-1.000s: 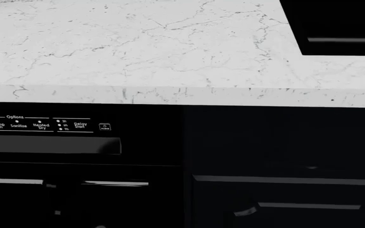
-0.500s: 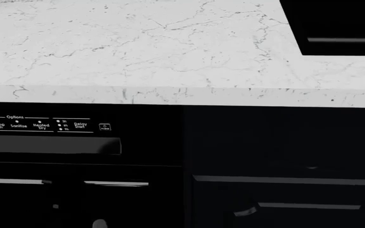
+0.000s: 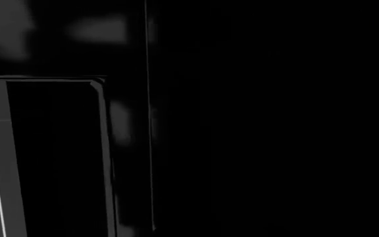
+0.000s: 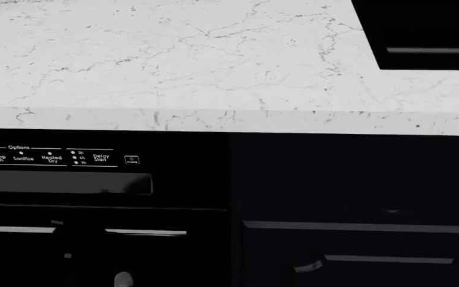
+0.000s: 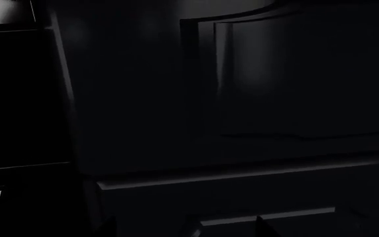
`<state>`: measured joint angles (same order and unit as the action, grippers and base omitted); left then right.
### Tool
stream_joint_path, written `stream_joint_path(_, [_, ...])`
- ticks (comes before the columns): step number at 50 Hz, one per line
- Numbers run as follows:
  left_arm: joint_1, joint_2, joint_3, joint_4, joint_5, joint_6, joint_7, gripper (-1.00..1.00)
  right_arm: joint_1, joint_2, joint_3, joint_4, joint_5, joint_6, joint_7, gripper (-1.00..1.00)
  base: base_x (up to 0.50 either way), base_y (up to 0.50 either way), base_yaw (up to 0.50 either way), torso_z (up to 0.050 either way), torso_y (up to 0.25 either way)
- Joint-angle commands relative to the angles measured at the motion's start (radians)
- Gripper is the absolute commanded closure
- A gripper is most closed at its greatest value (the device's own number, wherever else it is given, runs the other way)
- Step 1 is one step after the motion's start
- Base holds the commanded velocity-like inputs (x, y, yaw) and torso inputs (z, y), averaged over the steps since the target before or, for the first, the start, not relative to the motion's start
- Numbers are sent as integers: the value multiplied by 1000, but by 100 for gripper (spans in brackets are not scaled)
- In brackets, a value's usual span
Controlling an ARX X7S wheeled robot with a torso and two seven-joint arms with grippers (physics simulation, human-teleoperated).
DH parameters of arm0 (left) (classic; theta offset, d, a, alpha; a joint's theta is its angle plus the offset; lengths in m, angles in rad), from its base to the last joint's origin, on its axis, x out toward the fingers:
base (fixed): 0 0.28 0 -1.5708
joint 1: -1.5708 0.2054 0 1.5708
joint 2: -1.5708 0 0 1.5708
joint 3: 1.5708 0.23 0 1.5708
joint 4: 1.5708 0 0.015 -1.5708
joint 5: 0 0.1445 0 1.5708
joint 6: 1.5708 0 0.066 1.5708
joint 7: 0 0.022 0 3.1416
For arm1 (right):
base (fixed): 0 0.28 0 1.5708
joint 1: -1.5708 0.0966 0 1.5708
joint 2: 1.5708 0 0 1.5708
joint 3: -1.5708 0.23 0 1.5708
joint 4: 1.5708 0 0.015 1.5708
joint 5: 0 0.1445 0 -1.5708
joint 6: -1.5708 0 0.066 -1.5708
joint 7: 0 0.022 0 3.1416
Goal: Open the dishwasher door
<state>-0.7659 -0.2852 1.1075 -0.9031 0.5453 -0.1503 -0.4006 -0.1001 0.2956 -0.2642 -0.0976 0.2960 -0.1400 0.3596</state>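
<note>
Since a second ago, a dark shape low on the dishwasher door (image 4: 102,197) has grown and shifted: it now breaks the thin silver line (image 4: 146,232) over a wider stretch, and a small pale round spot has risen at the picture's lower edge. It is probably part of the left arm, though black on black makes that uncertain. Little else has changed.

Taking the white marble countertop (image 4: 174,66) as landmark, the door sits beneath its front edge on the left side, closed flush. A dark navy panelled cabinet door (image 4: 357,209) adjoins it under the same edge, and a black cooktop (image 4: 429,33) is set into the counter's far right corner.

Such a door is likely stiff, fairly heavy and hinged at the bottom, with a slick gloss face offering poor grip. The door's top edge, at the seam under the grey recess, is the sensible hold: hook in there and pull outward and down.

Readable labels: "Options", "Hi-Temp Wash", "Sanitize", "Heated Dry", "Delay Start", "POWER". The small hour marks are too small to be sure of. No brand name shows.

Neither gripper is clearly visible; both wrist views show only dark panels, so I cannot tell how the jaws stand or whether they hold anything.
</note>
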Motion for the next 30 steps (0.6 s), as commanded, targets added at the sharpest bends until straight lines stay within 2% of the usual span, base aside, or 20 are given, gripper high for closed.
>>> stream_joint_path(1, [60, -102, 54, 270, -85, -154, 142, 100, -1, 1, -3, 2, 2, -7, 1, -100, 0, 0, 0, 0, 0])
stream_joint_path(10, [113, -150, 55, 419, -63, -228, 159, 100, -5, 3, -3, 2, 5, -16, 2, -100, 0, 0, 0, 0, 0])
stream_joint_path(30, [185, -204, 53, 562, -46, -289, 157, 100, -2, 9, -6, -4, 10, -14, 8, -100, 0, 0, -1, 0, 0])
